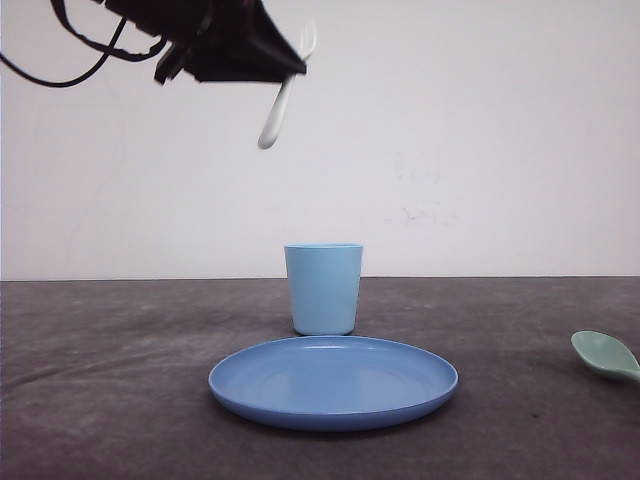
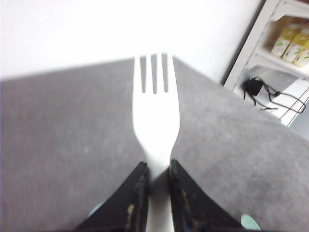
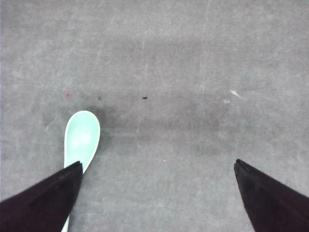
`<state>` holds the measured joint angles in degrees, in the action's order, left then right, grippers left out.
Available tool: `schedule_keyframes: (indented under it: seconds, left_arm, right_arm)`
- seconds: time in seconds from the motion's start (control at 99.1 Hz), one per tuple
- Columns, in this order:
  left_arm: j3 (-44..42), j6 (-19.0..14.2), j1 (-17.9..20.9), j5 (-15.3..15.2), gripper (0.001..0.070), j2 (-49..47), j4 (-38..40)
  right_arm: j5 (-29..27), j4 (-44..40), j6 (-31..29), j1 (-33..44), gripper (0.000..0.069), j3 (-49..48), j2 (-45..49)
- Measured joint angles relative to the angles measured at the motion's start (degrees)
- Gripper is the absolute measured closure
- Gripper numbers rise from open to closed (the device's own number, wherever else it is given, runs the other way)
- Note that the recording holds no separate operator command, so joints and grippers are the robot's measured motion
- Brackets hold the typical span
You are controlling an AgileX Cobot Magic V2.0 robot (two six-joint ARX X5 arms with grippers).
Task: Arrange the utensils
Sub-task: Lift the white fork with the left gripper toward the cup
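1 white fork (image 2: 155, 121) pinched in left gripper (image 2: 155, 186) up high, 1 green spoon (image 3: 81, 137) on table (image 1: 100, 400), right gripper (image 3: 157, 169) fingers spread wide, 1 cup (image 1: 323, 288), 1 plate (image 1: 333, 380).

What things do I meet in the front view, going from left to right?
Left gripper high up, holding the white fork → blue plate → mint-green spoon at the right edge. The light blue cup stands behind the plate, so I leave it out.

I see the small white plastic fork (image 2: 155, 121) held aloft, and the mint-green plastic spoon (image 3: 81, 137) flat on the grey table.
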<state>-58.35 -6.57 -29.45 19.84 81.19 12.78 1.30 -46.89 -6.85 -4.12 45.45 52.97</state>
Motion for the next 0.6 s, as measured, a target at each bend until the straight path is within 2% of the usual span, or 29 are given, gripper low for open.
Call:
schedule_keyframes:
  seconds: [0.393,0.595]
  left_arm:
    - [0.0,2.99,-0.15,0.04,0.067,12.04,16.59]
    - [0.0,3.02,-0.15,2.29,0.067,18.64,20.9]
  right_arm:
    - [0.0,-0.07,0.0,0.0,0.006,0.0,0.0]
    - [0.0,-1.03,0.0,0.0,0.006,0.0,0.0]
